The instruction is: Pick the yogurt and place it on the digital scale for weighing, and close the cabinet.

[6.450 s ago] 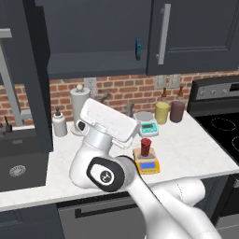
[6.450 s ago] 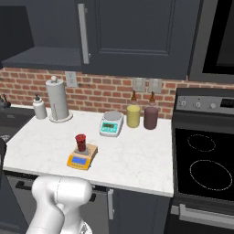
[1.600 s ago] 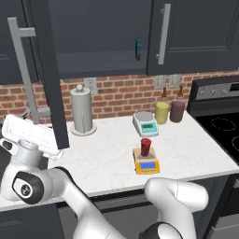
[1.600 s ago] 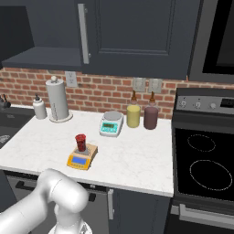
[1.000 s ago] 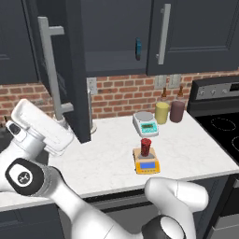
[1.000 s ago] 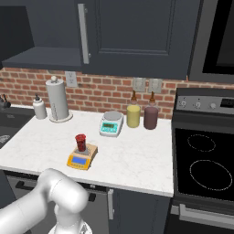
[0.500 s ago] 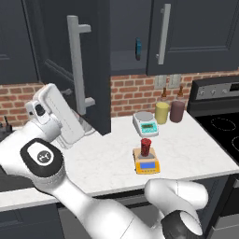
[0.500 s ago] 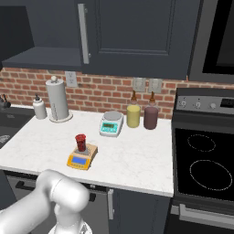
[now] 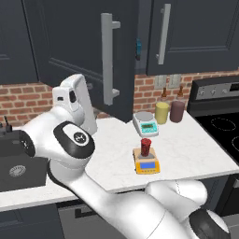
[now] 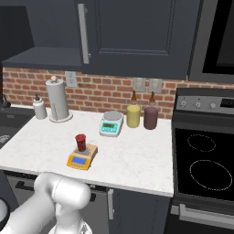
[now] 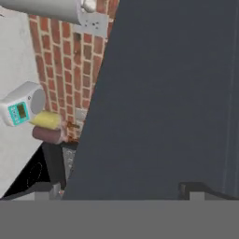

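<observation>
Jaws spread wide and empty, the gripper [image 11: 119, 189] faces the dark cabinet [image 9: 88, 51] door, pressed up close to its panel (the long silver handle [image 9: 107, 58] hangs just to its right in the left base view). Further right and lower, well clear of the gripper, the yogurt [image 9: 146, 147] stands upright on the digital scale [image 9: 147, 162], with the white scale [image 9: 145, 124] beyond it by the wall.
</observation>
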Controlling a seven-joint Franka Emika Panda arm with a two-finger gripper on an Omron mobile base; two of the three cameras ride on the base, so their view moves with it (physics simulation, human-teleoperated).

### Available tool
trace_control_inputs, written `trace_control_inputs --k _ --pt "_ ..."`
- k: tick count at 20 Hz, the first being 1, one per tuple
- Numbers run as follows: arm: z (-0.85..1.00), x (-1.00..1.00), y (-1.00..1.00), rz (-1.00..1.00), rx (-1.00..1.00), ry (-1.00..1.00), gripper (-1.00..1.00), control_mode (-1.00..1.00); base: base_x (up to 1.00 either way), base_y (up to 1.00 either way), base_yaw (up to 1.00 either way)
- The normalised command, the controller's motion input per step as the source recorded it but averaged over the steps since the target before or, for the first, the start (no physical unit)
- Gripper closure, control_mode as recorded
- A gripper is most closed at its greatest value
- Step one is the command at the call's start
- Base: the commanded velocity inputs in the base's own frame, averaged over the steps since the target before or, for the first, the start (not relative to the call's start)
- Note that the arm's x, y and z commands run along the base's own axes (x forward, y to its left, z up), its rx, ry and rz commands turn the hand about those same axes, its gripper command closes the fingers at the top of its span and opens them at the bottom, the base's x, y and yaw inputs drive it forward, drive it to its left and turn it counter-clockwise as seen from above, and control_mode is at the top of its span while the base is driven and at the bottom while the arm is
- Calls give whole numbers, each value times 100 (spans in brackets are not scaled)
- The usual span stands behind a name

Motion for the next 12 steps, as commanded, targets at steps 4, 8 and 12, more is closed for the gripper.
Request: trace_control_inputs --k 4,8,12 --pt "4 20 -58 13 22 2 -100 -100 0 0 0" --pt "1 30 -58 14 20 4 -100 -100 0 0 0" --pt "3 36 -56 14 21 4 -100 -100 0 0 0"
